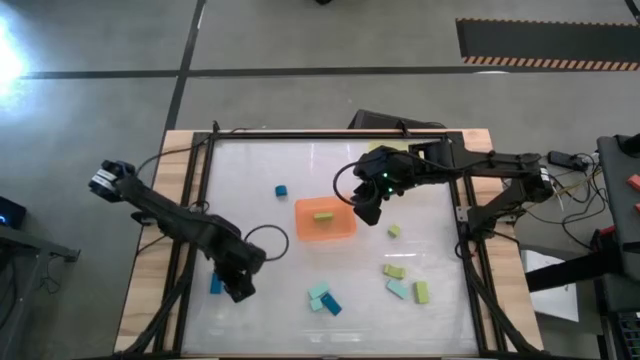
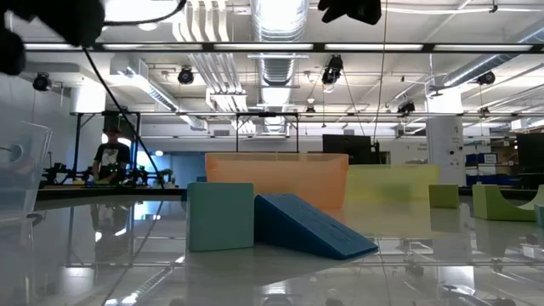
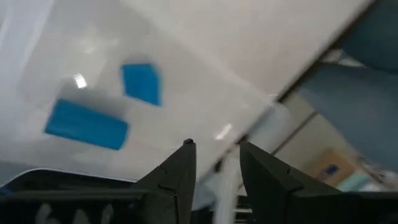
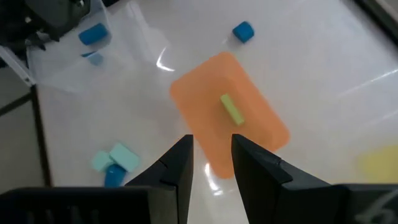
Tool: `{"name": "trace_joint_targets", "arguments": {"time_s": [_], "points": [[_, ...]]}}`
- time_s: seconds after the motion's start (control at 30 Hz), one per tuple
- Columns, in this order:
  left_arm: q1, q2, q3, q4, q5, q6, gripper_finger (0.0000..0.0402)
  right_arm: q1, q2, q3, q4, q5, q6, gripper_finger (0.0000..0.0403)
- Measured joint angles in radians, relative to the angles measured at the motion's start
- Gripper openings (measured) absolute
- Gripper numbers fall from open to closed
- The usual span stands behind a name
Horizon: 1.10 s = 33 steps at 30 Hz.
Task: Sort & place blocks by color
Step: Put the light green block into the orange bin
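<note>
My right gripper (image 1: pixel 365 208) (image 4: pixel 211 146) hangs open above the right end of the orange tray (image 1: pixel 325 221) (image 4: pixel 229 127), where one yellow-green block (image 4: pixel 231 109) lies flat. My left gripper (image 1: pixel 238 281) (image 3: pixel 214 158) is at the near-left of the table, above the clear tray (image 4: pixel 99 56) (image 3: pixel 93 68), which holds two blue blocks (image 3: pixel 87 124) (image 3: pixel 141 83). On the table lie a dark blue block (image 1: pixel 282 190), a teal and dark blue cluster (image 1: pixel 323 299) (image 2: pixel 221 217), and yellow-green and teal blocks (image 1: pixel 405 280) near the right. My left gripper is empty. The clear tray rests on the table.
A yellow tray (image 1: pixel 385 153) (image 2: pixel 391 183) sits at the far side, partly under my right arm. A black cable loop (image 1: pixel 265 243) lies beside the left arm. Black frame rails (image 1: pixel 190 200) border the white table. A person (image 2: pixel 110 153) stands far behind.
</note>
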Motion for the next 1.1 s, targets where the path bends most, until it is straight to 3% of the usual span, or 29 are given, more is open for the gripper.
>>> {"name": "trace_joint_targets", "arguments": {"time_s": [0.17,0.37,0.63,0.83,1.1], "points": [[0.066,-0.077,0.059,0.006,-0.077,0.011,0.0107,0.029,0.000,-0.019,-0.001,-0.022,0.113,0.0095],[0.165,-0.175,0.097,0.024,-0.333,0.083,0.0107,0.058,0.000,-0.072,-0.100,-0.026,0.293,0.0074],[0.272,-0.257,0.085,0.219,-0.643,0.216,0.0107,0.052,-0.002,-0.192,-0.310,-0.014,0.466,0.0067],[0.305,-0.271,0.082,0.297,-0.752,0.292,0.0107,0.028,-0.007,-0.360,-0.289,-0.067,0.511,0.0117],[0.316,-0.266,0.074,0.297,-0.756,0.298,0.0107,0.009,-0.008,-0.567,-0.183,-0.095,0.506,0.0210]]}}
